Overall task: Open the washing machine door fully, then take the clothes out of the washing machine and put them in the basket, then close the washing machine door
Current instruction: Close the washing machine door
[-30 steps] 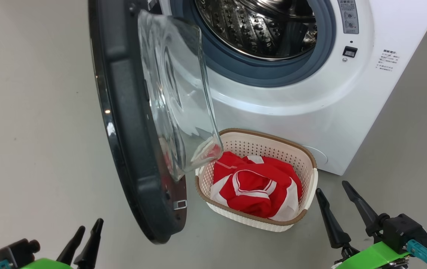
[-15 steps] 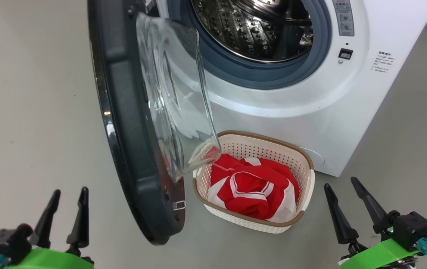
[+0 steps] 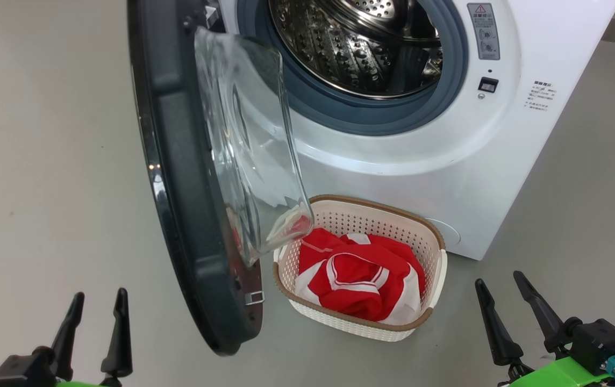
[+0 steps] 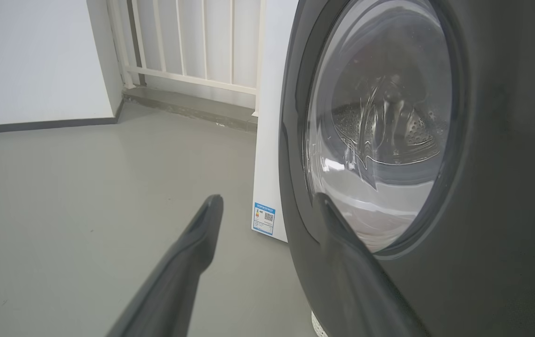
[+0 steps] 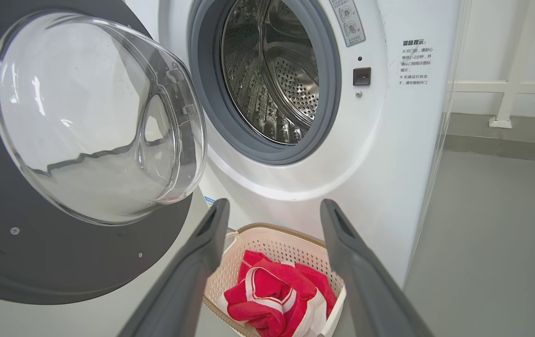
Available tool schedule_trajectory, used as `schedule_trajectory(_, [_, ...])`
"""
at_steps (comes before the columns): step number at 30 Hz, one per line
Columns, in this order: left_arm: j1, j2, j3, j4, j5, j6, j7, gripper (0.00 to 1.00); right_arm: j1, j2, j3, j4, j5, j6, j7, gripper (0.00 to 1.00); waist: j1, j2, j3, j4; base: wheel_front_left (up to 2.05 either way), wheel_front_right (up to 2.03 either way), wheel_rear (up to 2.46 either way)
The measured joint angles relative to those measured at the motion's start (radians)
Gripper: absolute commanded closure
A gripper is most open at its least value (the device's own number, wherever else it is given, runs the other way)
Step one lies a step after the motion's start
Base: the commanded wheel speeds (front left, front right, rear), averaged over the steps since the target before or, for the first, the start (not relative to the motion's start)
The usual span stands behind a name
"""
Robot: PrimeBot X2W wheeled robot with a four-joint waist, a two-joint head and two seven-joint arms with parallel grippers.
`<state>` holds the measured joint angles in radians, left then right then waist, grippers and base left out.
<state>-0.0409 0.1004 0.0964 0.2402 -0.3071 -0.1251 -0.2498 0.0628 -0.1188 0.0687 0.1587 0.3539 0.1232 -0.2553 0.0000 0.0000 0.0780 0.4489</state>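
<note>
My left end effector point(image 3: 100, 293) is held level, well above the grey floor point(image 3: 44, 161), its two dark fingers spread apart with nothing between them, on the outer side of the washing machine door point(image 3: 178, 177). In my left wrist view one finger overlaps the door's black rim, but I cannot tell whether it touches. The door stands swung well out from the washing machine point(image 3: 420, 156), nearly edge-on in my head view, with its clear glass bowl point(image 3: 248, 145) bulging toward the machine. My right end effector point(image 3: 498, 278) is also spread wide and empty, held level well above the floor to the right of the basket point(image 3: 372, 221) and near the machine's front corner, touching nothing. The basket sits on the floor just in front of the machine, below the round opening, and its left end lies under the lower edge of the glass bowl. The clothes point(image 3: 358, 285) lie bunched inside the basket, red with white bands, reaching about to its brown rim. Through the grey rubber ring point(image 3: 372, 115) the part of the steel drum point(image 3: 350, 48) that I see is bare perforated metal, and small printed labels point(image 3: 538, 94) sit on the white front to the right of the opening
</note>
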Motion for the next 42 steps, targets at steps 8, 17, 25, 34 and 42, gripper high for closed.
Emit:
schedule_trajectory(8, [0.000,-0.005,0.012,0.002,0.007,0.000,0.000,0.00,0.000,0.006,-0.007,0.001,0.000,0.000,0.000,0.00,0.0000,0.0000,0.005,-0.002,0.00,0.00,0.00])
schedule_trajectory(17, [-0.008,0.000,0.001,-0.037,-0.048,0.000,0.000,1.00,0.000,0.011,-0.009,0.002,0.000,0.000,0.000,0.00,0.0000,0.0000,0.010,-0.005,0.00,0.00,0.00])
schedule_trajectory(25, [-0.041,0.069,-0.165,-0.148,-0.254,0.000,-0.003,1.00,-0.001,0.018,-0.008,0.006,0.000,0.000,0.000,0.00,0.0000,0.0000,0.018,-0.020,0.00,0.00,0.00])
schedule_trajectory(34, [-0.044,0.199,-0.324,-0.224,-0.439,0.000,-0.003,1.00,-0.003,0.027,-0.009,0.007,0.000,0.000,0.000,0.00,0.0000,0.0000,0.026,-0.057,0.00,0.00,0.00])
schedule_trajectory(42, [-0.077,0.225,-0.376,-0.239,-0.456,0.001,-0.004,1.00,-0.010,0.030,-0.015,0.006,0.000,0.000,0.000,0.00,0.0000,0.0001,0.040,-0.098,0.00,0.00,0.00])
